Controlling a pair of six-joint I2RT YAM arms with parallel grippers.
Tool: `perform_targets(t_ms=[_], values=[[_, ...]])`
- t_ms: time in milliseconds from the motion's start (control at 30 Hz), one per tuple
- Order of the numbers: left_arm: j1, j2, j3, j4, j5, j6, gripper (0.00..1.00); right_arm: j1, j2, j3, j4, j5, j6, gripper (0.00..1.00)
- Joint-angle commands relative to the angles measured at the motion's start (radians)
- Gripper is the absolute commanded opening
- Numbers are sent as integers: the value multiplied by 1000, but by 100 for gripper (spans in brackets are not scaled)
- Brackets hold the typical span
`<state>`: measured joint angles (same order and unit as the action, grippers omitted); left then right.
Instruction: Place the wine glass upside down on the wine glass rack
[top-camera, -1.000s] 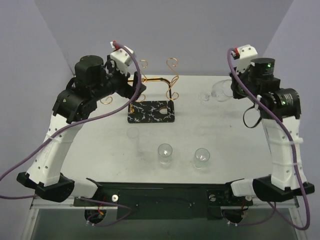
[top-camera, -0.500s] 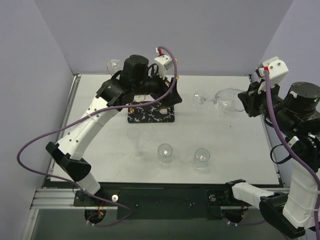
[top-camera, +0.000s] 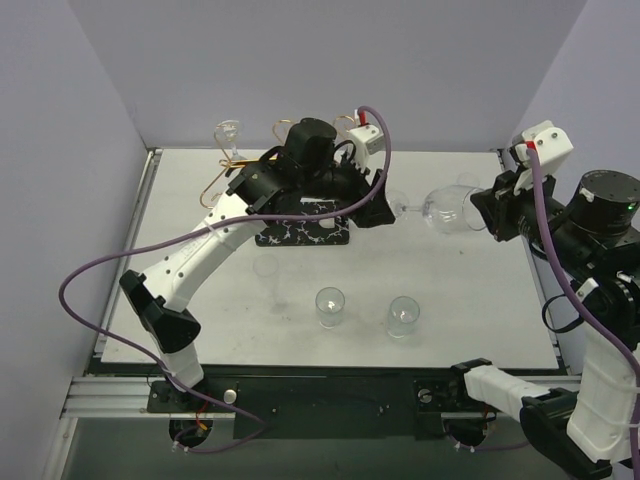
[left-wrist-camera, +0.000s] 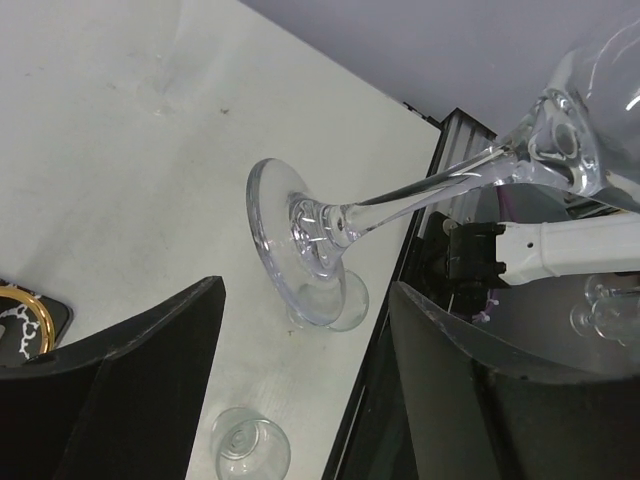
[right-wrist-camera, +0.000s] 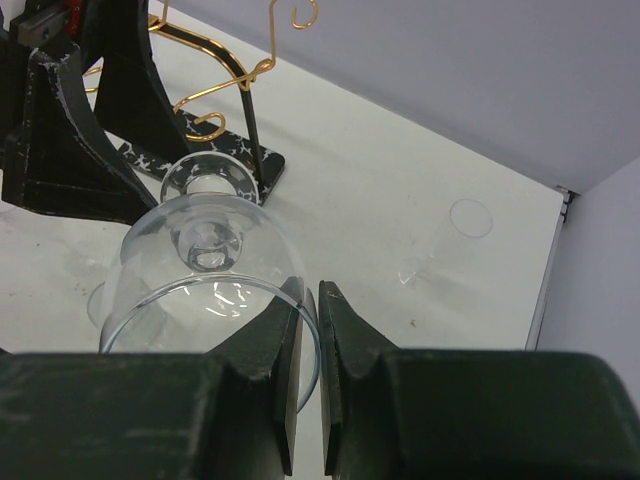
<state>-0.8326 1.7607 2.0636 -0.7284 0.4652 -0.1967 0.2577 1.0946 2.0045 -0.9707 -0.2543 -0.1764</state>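
My right gripper (top-camera: 482, 213) is shut on the rim of a clear wine glass (top-camera: 445, 208) and holds it level above the table, foot pointing left. In the right wrist view the fingers (right-wrist-camera: 290, 340) pinch the rim of the glass (right-wrist-camera: 205, 245). My left gripper (top-camera: 377, 210) is open at the glass's foot (left-wrist-camera: 300, 245), which sits just ahead of the fingertips (left-wrist-camera: 205, 300) without touching them. The copper-gold wire rack (right-wrist-camera: 225, 85) on its black veined base (top-camera: 300, 233) stands behind, partly hidden by the left arm.
Two clear glasses stand upright on the near table, one to the left (top-camera: 330, 306) and one to the right (top-camera: 403, 315). Another wine glass (top-camera: 228, 132) is by the back left corner, foot uppermost. Grey walls close the back and sides.
My left arm has swung right from the rack, and its open gripper is now at the glass's foot. My right gripper has carried the glass a little up and toward the front.
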Motion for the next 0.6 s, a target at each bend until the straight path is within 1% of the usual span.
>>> perform_targets(t_ms=[0, 167, 200, 367, 500, 567], values=[[-13, 23, 66, 52, 35, -17, 74, -1, -15, -3, 79, -31, 28, 0], [-26, 43, 66, 50, 33, -12, 64, -5, -30, -24, 86, -31, 29, 0], [-26, 45, 67, 47, 32, -10, 60, -6, -33, -29, 87, -34, 31, 0], [-34, 46, 67, 38, 16, 0, 48, -11, -44, -39, 95, -36, 31, 0], [-42, 48, 61, 23, -7, 14, 35, -12, -45, -43, 98, -31, 32, 0], [-42, 48, 61, 20, -8, 17, 25, -14, -45, -44, 99, -37, 34, 0]])
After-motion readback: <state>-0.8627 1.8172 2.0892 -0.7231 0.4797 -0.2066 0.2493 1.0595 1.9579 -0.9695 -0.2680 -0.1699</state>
